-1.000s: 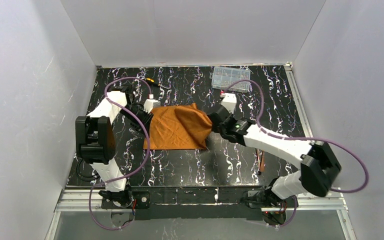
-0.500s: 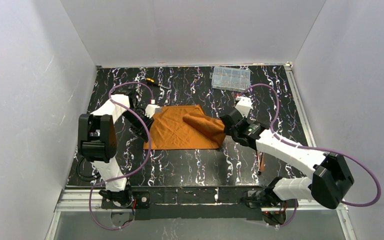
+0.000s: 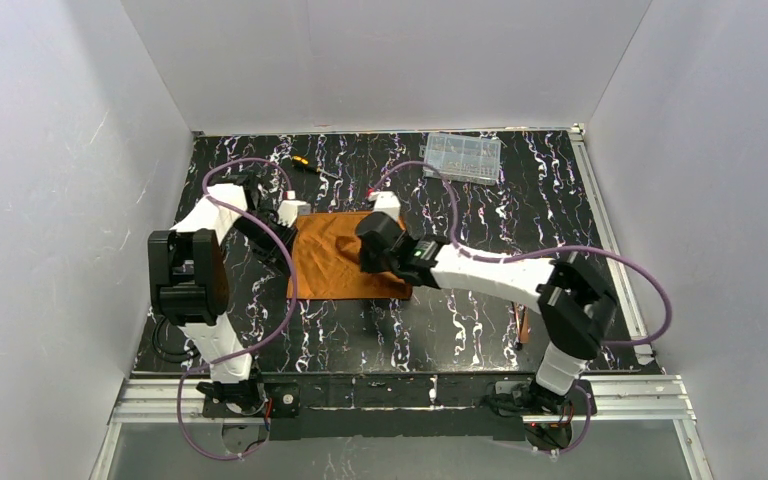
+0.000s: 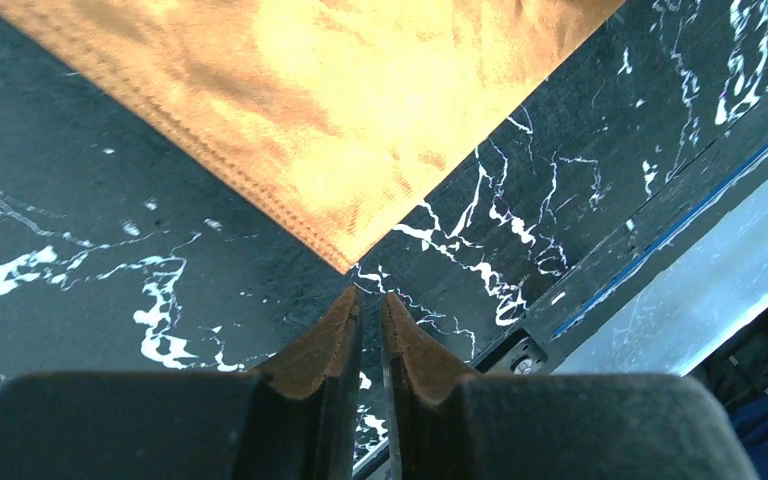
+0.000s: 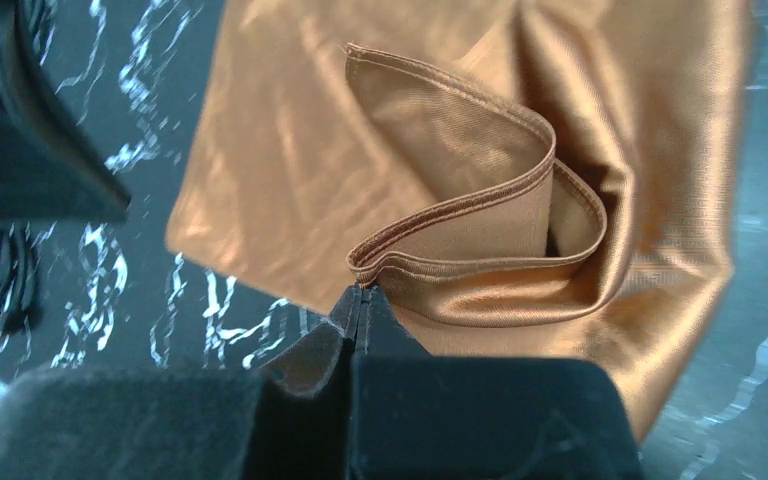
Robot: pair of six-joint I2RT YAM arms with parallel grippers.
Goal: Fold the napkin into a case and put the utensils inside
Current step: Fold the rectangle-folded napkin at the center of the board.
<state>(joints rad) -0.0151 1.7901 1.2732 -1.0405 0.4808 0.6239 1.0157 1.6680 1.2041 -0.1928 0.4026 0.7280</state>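
The napkin (image 3: pixel 325 265) lies partly folded on the black marbled table (image 3: pixel 440 320), with its right side doubled over toward the left so that a flap stands up in a loop on the flat layer. The right gripper (image 5: pixel 360 293) is pinched tight on the stitched hem of that flap, over the middle of the napkin. The left gripper (image 4: pixel 372 297) sits just off the napkin's near-left corner, its fingers a narrow slit apart and holding nothing. A slim copper piece, probably one of the utensils (image 3: pixel 522 325), lies well to the right of the napkin, half hidden by the right arm.
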